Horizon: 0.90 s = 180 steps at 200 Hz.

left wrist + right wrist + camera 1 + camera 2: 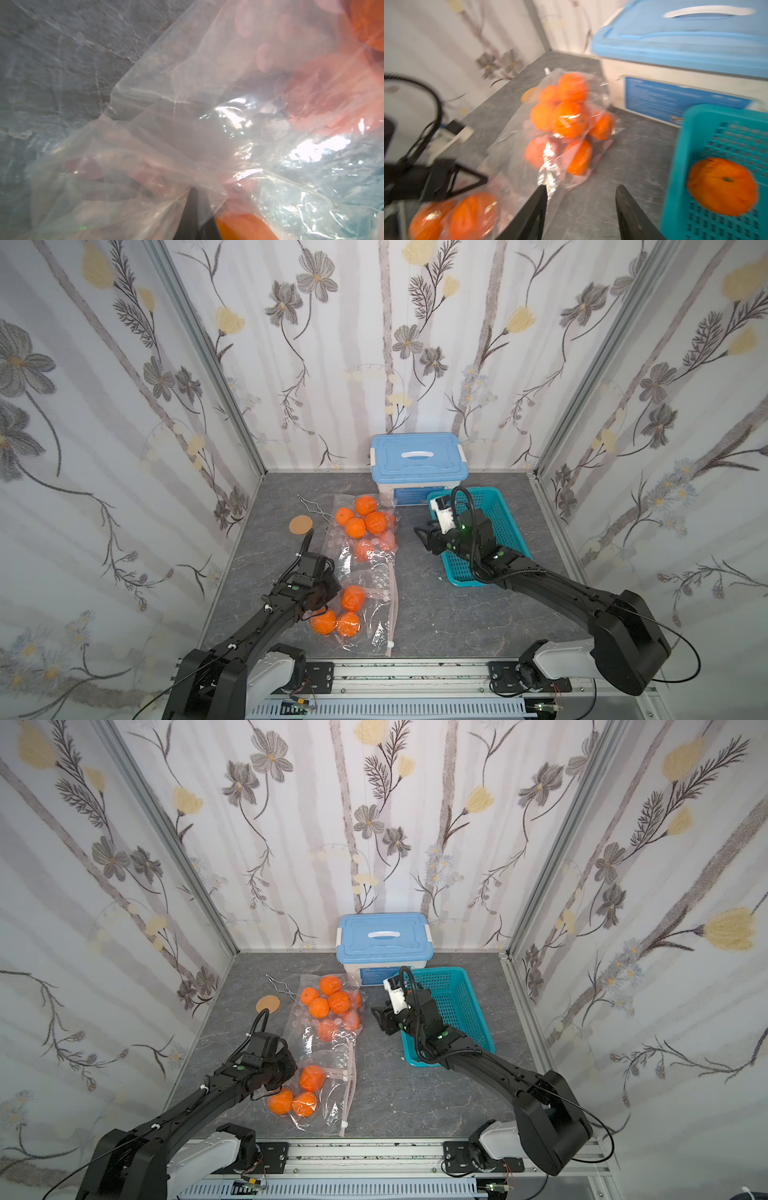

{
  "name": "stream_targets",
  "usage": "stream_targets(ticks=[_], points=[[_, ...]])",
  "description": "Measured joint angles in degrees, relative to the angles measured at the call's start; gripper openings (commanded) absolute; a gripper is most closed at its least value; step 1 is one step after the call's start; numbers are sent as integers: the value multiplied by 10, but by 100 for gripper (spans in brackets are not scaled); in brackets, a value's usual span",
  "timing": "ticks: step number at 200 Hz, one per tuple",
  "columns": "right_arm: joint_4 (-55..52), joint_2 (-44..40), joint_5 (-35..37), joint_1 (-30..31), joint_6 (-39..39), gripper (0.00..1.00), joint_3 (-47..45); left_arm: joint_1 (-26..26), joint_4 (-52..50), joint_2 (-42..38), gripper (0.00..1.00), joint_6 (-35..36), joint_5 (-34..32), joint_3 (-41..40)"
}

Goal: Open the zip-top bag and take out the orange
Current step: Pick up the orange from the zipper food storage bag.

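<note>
While the left gripper (313, 605) is clamped tight on a fold of the clear zip-top bag (376, 614), the left wrist view shows its black finger (193, 218) with the film bunched at the tip. That bag lies left of centre near the worktop's (436, 614) front edge. It has three oranges (353, 598) inside, just beside the gripper. The right gripper (581, 207) hangs above the middle of the worktop. Its two fingers (537, 207) stand moderately apart with nothing between them, touching nothing. A second bag (365, 526) of oranges lies farther back. One loose orange (722, 186) sits in the teal basket (505, 506) toward the right edge. A blue-lidded box (417, 456) stands at the back edge. Whether the held bag's zip strip is parted cannot be told.
</note>
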Motion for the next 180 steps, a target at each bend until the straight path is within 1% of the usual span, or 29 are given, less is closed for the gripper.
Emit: stream_targets(ticks=[10,23,39,56,82,118,159,180], points=[[4,-6,1,42,-24,42,-26,0,0,0,0,0,0,0],[2,-5,-10,81,-45,35,-54,0,0,-2,0,1,0,0],[2,2,-10,110,-59,31,-76,1,0,-4,0,1,0,0],[11,12,-9,131,-68,28,-97,1,0,-5,0,1,0,0],[21,42,-10,155,-79,25,-99,1,-1,-5,0,1,0,0],[26,91,-9,180,-93,25,-72,1,-1,-7,0,1,0,0],[28,107,-11,192,-100,25,-55,1,-2,-6,0,1,0,0],[33,88,-9,191,-103,23,-69,1,-2,-6,0,1,0,-1]])
